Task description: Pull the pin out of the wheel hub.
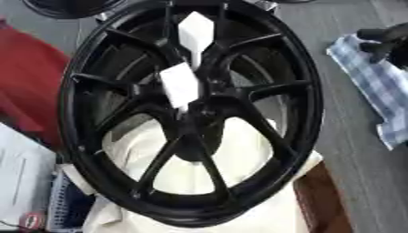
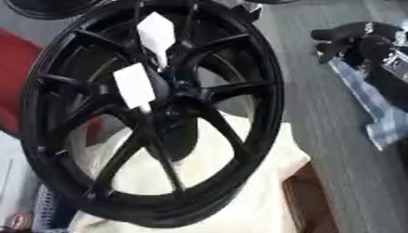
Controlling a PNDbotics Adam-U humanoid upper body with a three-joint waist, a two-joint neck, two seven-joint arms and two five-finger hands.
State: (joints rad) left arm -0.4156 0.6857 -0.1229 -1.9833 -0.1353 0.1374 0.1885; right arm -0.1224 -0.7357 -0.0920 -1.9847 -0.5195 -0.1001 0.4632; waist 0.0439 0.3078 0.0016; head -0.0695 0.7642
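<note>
A large black spoked wheel (image 1: 191, 113) lies flat on a cream cloth (image 1: 199, 173). Two white flat-headed pins stand out of its hub region: the upper pin (image 1: 195, 29) near the top spokes and the lower pin (image 1: 179, 86) just left of the hub centre (image 2: 179, 93). My right hand (image 2: 359, 43) hovers at the upper right, well apart from the wheel, open with fingers (image 2: 327, 34) pointing left and holding nothing. The left hand shows in no view.
A blue checked cloth (image 1: 374, 91) lies on the grey floor on the right, under the right hand. A red object (image 1: 28, 86) sits behind the wheel's left side. White paper (image 1: 20, 177) and a basket (image 1: 68, 205) are at lower left. A brown stand (image 1: 323, 200) shows under the cream cloth.
</note>
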